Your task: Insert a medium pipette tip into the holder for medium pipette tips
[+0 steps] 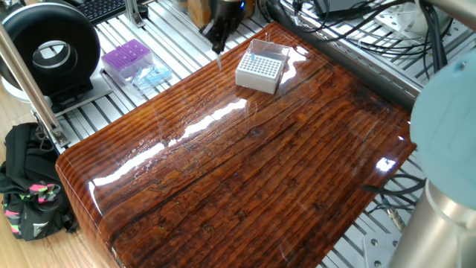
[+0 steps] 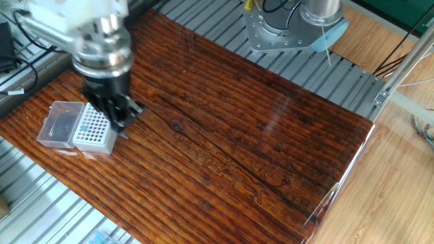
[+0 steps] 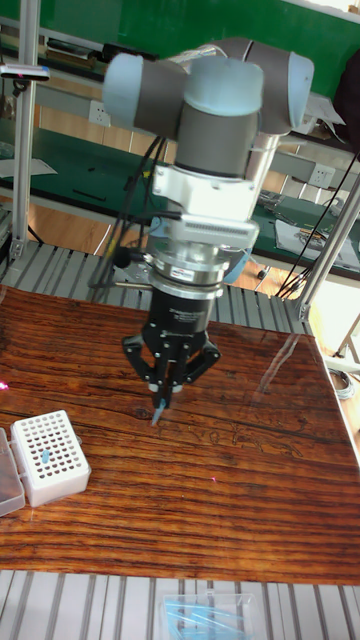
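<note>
We see the gripper (image 3: 163,392) hanging above the wooden table (image 3: 230,500) in the tall fixed view, its two black fingers (image 3: 150,380) drawn together and clamped on the medium pipette tip (image 3: 158,411); the tip slants down to the left from between the fingertips, slender and blue-grey, its lower end clear of the wood. The holder for medium pipette tips (image 3: 49,456) sits on the table to the left of the gripper and nearer the front edge in this view, a white box with a grid of small holes on top; we spot one bluish tip already standing in the grid; the clear lid part (image 3: 8,485) lies at its left, cut off by the picture's edge.

Over to one fixed view; the gripper (image 1: 217,45) is at the far edge of the table (image 1: 245,179), the tip (image 1: 219,62) a thin pale line beneath it, just left of the holder (image 1: 260,71); tip and holder are apart, not touching. Off the table to the left, a purple tip rack (image 1: 126,59) rests on the aluminium rails, with a clear packet (image 1: 152,76) of bluish items beside it; a black round device (image 1: 50,52) stands further left.

In the other fixed view the arm is blurred; the gripper (image 2: 121,122) hangs just beside the right edge of the holder (image 2: 92,130), with the lid (image 2: 60,125) lying open on the far side of the box from it; we can just make out the tip here.
</note>
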`<state>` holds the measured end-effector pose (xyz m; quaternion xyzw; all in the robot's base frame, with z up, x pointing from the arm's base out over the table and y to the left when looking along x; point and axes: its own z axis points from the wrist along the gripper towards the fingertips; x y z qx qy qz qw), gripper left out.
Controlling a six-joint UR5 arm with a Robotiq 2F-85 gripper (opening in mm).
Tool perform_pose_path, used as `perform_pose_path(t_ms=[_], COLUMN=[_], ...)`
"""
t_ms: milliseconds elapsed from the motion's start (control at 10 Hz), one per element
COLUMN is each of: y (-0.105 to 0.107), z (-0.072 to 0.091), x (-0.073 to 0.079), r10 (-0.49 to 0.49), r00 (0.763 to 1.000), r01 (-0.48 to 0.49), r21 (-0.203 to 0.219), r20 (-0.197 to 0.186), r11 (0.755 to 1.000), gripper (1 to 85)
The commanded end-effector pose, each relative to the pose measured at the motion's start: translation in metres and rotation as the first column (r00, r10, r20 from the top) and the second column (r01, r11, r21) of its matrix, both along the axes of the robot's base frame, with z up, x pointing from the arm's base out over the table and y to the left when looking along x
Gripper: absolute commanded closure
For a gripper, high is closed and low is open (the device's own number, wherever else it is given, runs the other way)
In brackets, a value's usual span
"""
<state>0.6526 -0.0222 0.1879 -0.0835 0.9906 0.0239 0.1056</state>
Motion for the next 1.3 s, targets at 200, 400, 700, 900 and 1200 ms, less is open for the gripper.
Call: perform_pose_path(t_ms=[200,400,700,900,1200], y=[-0.058,-0.072,-0.073,-0.069,-0.062], z=[-0.003,-0.01,-0.009,-0.008,-0.004], x=[0.018,0.009,0.009,0.012,0.022], r10=[0.108,0.116,0.129,0.14,0.178], r00=[0.992,0.993,0.991,0.989,0.979], r01=[-0.11,-0.117,-0.13,-0.142,-0.183], r21=[0.039,0.025,0.023,0.032,0.042], r20=[0.062,0.035,0.039,0.053,0.104], r11=[0.993,0.993,0.991,0.989,0.982], gripper=[84.7,84.7,84.7,84.7,84.7])
